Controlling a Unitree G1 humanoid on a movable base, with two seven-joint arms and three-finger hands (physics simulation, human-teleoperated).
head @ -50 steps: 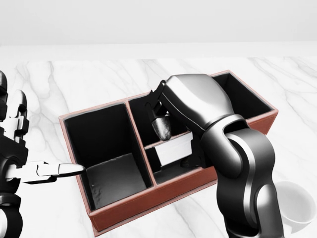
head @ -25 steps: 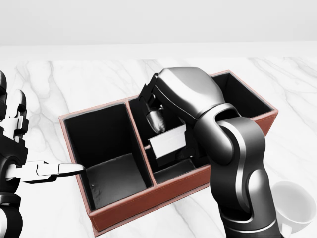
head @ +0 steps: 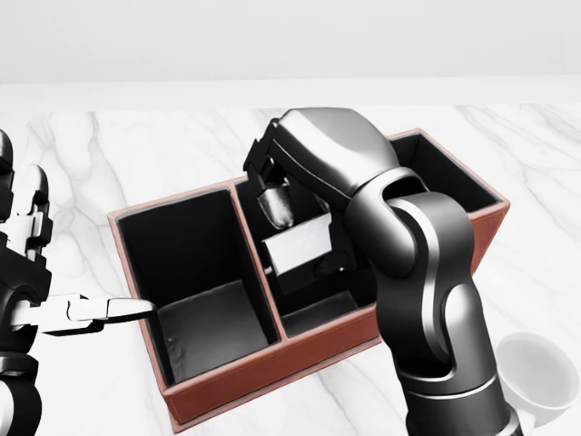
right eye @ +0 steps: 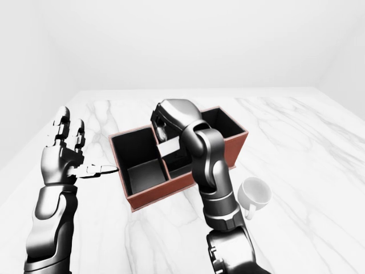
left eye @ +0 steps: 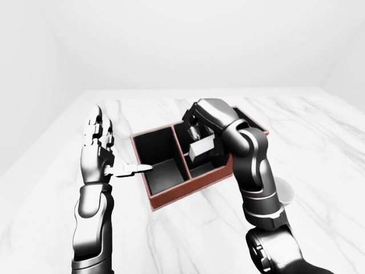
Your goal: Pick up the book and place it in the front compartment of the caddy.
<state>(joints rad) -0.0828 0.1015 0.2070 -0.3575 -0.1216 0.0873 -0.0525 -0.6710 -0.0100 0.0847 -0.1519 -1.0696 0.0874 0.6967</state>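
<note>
**Book held over the caddy**

The right hand (head: 277,195) reaches over the red-brown caddy (head: 272,368) on the marble table (head: 163,145). Its fingers are closed on the book (head: 300,243) — a pale, flat thing, tilted, hanging over the middle part of the caddy. I cannot tell if the book touches the caddy's inside walls.

The left hand (left eye: 97,149) is up beside the caddy's left side, fingers spread wide and holding nothing. One finger points sideways at the caddy's left wall — it looks very near or touching.

A white cup (right eye: 255,194) sits on the table to the right of the arm, apart from the caddy.
</note>
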